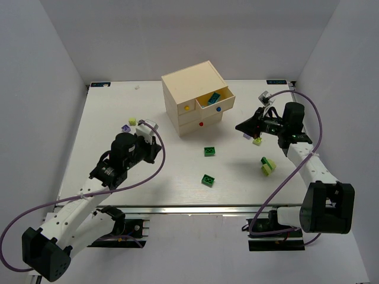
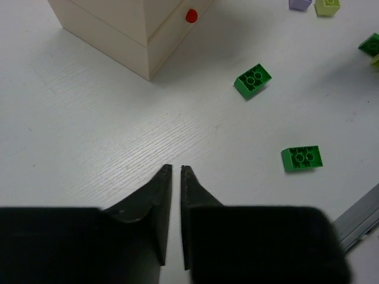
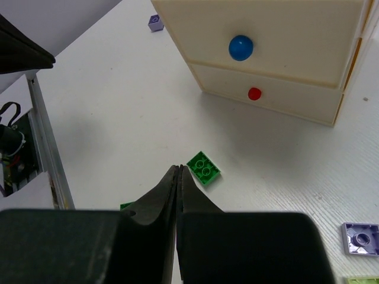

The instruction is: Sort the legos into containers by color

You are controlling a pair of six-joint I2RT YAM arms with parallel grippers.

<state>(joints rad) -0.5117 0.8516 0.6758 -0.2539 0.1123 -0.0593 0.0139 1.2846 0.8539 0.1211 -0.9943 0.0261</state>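
Note:
The cream chest [image 1: 189,89] stands at the table's back centre. Its blue-knob drawer [image 1: 217,102] is pulled out with a teal-blue lego [image 1: 214,98] in it. Two green legos [image 1: 209,151] [image 1: 208,180] lie in front of the chest. My left gripper [image 1: 151,126] [image 2: 176,168] hovers left of the chest, a narrow gap between its jaws and nothing in it. My right gripper [image 1: 238,126] [image 3: 179,168] is shut and empty, right of the chest, its tips high above the table. A purple lego [image 1: 247,136] and a yellow-green one [image 1: 257,141] lie under it.
A yellow-green brick [image 1: 132,121] and a purple brick [image 1: 125,128] lie far left of the chest. A green and yellow-green pair [image 1: 267,164] sits at the right. The yellow knob [image 1: 187,108] and red knob [image 1: 201,124] [image 2: 190,15] drawers are closed. White walls enclose the table.

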